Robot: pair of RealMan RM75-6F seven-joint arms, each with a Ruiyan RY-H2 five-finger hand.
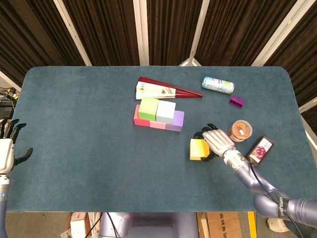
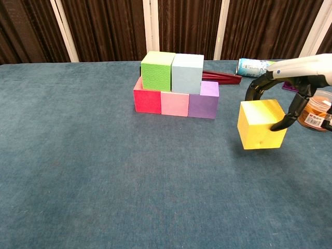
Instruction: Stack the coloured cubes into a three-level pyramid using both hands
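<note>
A red cube (image 2: 147, 100), a pink cube (image 2: 175, 104) and a purple cube (image 2: 203, 102) stand in a row. A green cube (image 2: 157, 69) and a pale blue cube (image 2: 187, 72) sit on top of them; the same stack (image 1: 158, 114) shows in the head view. My right hand (image 2: 290, 88) grips a yellow cube (image 2: 261, 124) from above, right of the stack, tilted and just above the table. In the head view the right hand (image 1: 217, 140) covers the yellow cube's (image 1: 198, 149) right side. My left hand (image 1: 6, 151) hangs open at the table's left edge, holding nothing.
A folded red fan (image 1: 163, 90) lies behind the stack. A drink can (image 1: 218, 85) lies on its side at the back right, with a small purple object (image 1: 237, 101) near it. An orange jar (image 1: 240, 131) and a dark bottle (image 1: 260, 150) sit beside my right hand.
</note>
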